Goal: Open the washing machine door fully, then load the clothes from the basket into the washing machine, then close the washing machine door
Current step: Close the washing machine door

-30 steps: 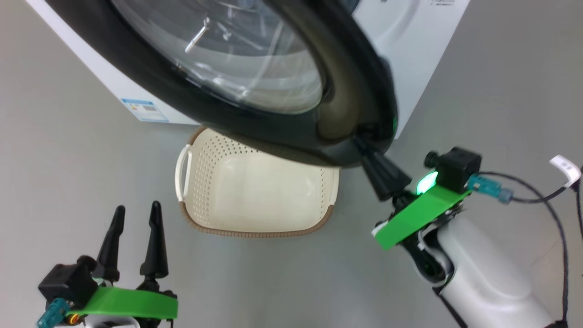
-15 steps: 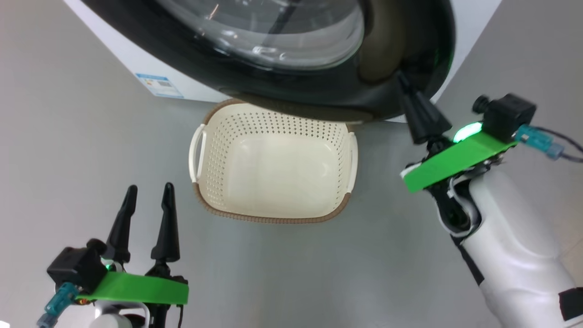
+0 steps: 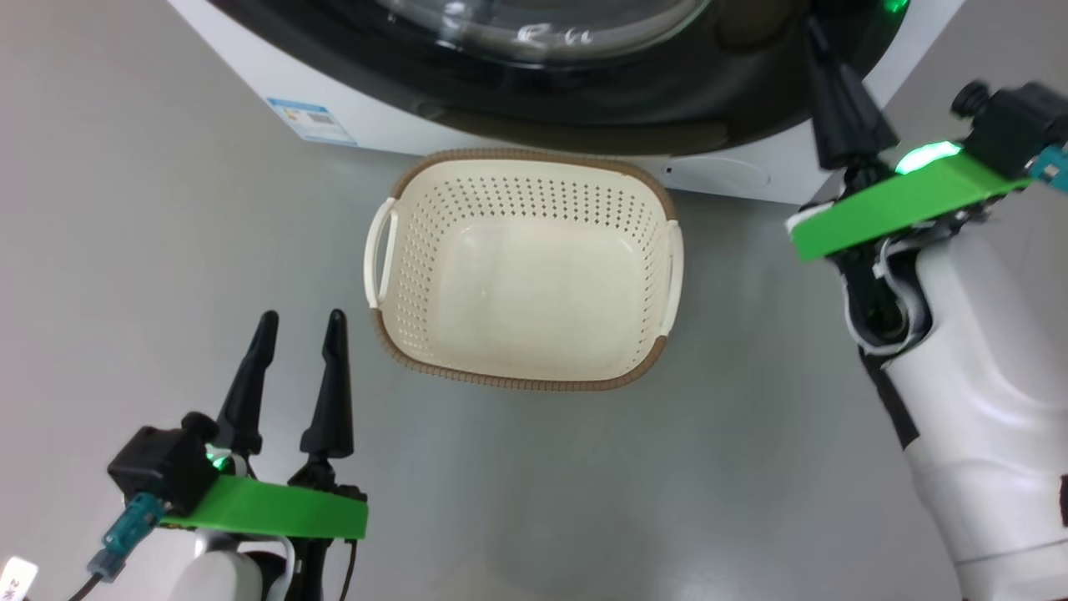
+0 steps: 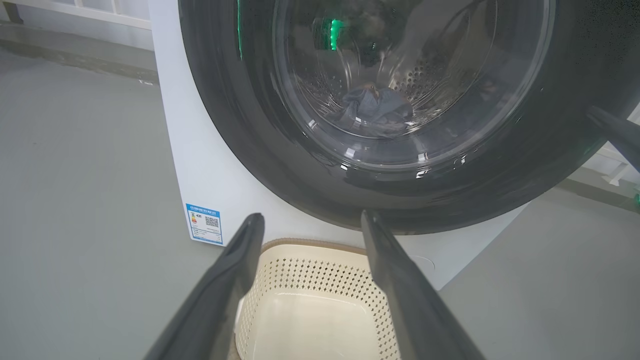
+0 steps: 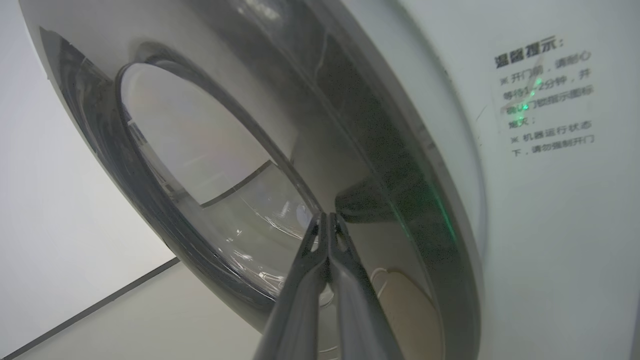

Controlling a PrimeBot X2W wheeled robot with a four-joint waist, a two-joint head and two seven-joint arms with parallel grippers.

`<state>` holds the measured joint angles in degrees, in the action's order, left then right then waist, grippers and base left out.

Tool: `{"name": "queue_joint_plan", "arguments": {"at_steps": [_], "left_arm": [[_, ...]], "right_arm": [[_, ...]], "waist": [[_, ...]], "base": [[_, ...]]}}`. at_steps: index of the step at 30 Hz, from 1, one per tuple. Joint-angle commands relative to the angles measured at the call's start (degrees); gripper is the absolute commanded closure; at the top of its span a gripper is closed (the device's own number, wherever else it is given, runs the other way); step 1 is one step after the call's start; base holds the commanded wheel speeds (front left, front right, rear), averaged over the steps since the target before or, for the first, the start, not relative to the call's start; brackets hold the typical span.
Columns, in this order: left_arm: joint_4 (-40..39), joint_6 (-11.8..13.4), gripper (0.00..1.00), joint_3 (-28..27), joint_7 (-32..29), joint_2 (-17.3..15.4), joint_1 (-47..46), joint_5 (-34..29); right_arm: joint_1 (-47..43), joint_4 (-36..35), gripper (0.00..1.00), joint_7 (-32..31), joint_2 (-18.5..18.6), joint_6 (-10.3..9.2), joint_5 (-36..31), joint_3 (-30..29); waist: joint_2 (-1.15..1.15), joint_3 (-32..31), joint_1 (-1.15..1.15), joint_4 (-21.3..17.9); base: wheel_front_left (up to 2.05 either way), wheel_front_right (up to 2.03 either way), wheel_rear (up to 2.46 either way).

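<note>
Fingers: my right fingers (image 3: 838,100) clenched, empty, tips at door (image 3: 584,100) rim straight ahead; my left fingers (image 3: 334,384) spread, empty, farther off.

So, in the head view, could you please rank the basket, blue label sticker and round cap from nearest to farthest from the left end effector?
1. Basket, just right of the left end effector.
2. Blue label sticker, ahead on the washing machine.
3. Round cap, far to the right.
</note>
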<state>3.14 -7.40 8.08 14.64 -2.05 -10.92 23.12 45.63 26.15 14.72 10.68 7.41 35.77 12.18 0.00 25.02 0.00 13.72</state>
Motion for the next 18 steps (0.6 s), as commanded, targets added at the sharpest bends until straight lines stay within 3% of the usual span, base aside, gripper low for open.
{"name": "queue_joint_plan", "arguments": {"at_steps": [1,18], "left_arm": [[-1.47,-0.09,0.00,-1.58,0.36,-0.83,-1.07,0.46],[-1.87,-0.09,0.00,0.42,0.36,-0.83,-3.25,0.74]], "right_arm": [[1.32,-1.05,1.00,0.28,-0.78,0.08,-0.72,-0.08],[6.38,0.25,1.00,0.28,-0.51,0.08,-1.48,-4.42]], "waist": [[0.00,0.56,0.00,0.53],[0.00,2.55,0.00,2.18]], "base": [[0.00,0.00,0.00],[0.00,0.00,0.00]]}}
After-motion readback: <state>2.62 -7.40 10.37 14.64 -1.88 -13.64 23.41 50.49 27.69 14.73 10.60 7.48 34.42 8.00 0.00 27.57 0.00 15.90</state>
